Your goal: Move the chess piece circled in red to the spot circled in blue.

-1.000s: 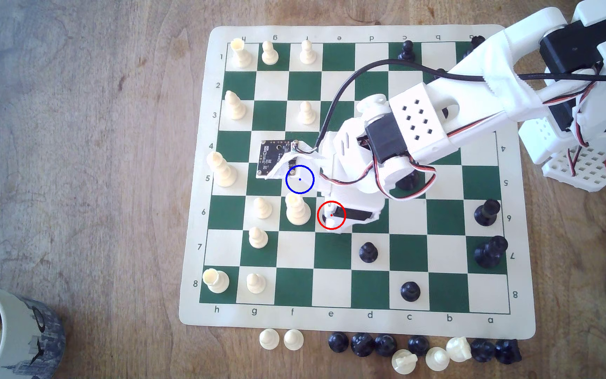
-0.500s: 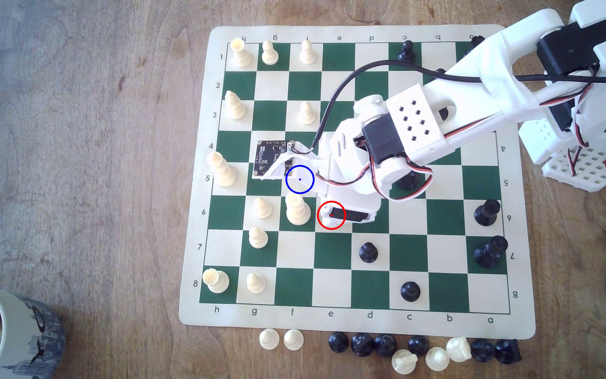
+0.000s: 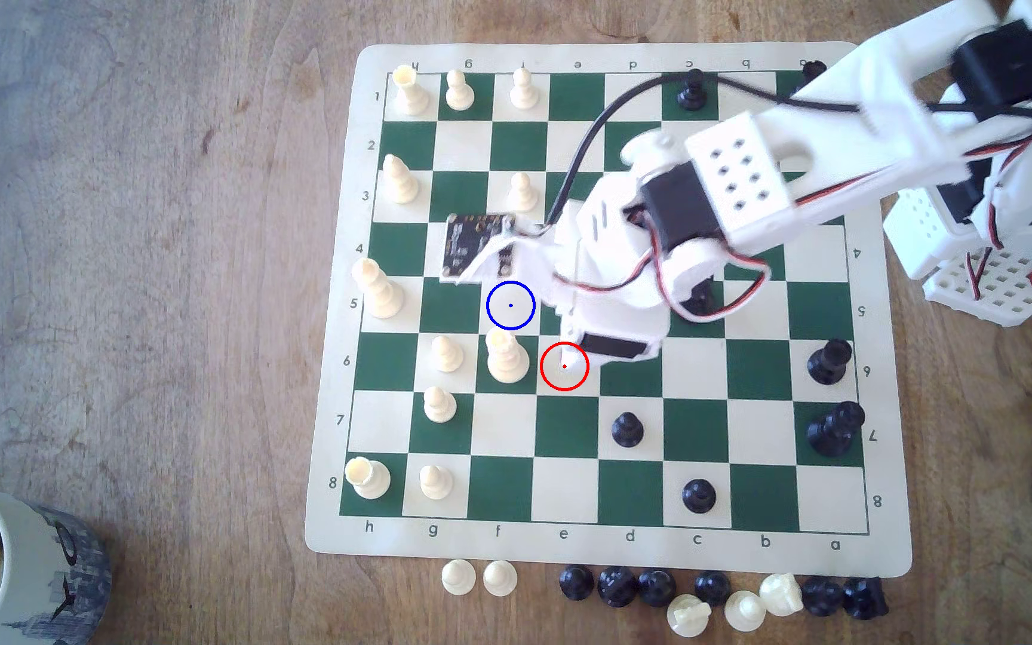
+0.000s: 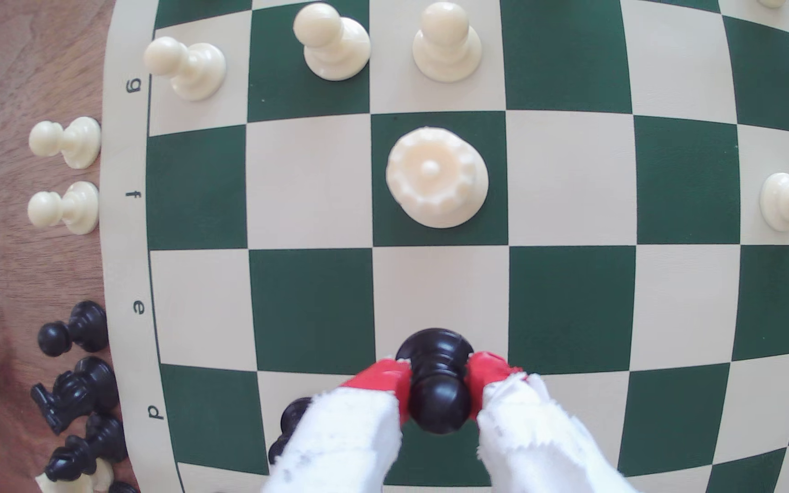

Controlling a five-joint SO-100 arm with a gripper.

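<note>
Currently, the black pawn (image 4: pixel 439 379) is clamped between the red-tipped fingers (image 4: pixel 385 381) of the gripper (image 4: pixel 439 385), one finger on each side of its collar. In the wrist view the pawn is seen raised off the board (image 3: pixel 637 555), its base hanging over the boundary between a cream and a green square. In the exterior view the pawn itself is hidden beneath the gripper (image 3: pixel 569 356), whose white tip lies inside the red ring (image 3: pixel 564 366) on the cream square of file e, row 6.

The blue spot (image 3: pixel 510 305), a thin ring with a centre dot, is marked on the cream square of file f, row 5. That square is bare; it lies diagonally adjacent to the red-ringed square. A cream queen (image 3: pixel 506 356) stands on the green square of file f, row 6, just beside both marked squares.

Board lettering is legible. Along the near edge the files are printed "h g f e d c b a" from the exterior view's left to its right; rows "1" to "8" are printed down the exterior view's left edge. In the wrist view the letters "g", "f", "e" and "d" can be read on the border.

Captured cream and black pieces (image 3: pixel 656 586) are lined up on the table (image 3: pixel 129 248) below the board. A printed mug (image 3: pixel 23 564) stands at the exterior view's lower left corner.
</note>
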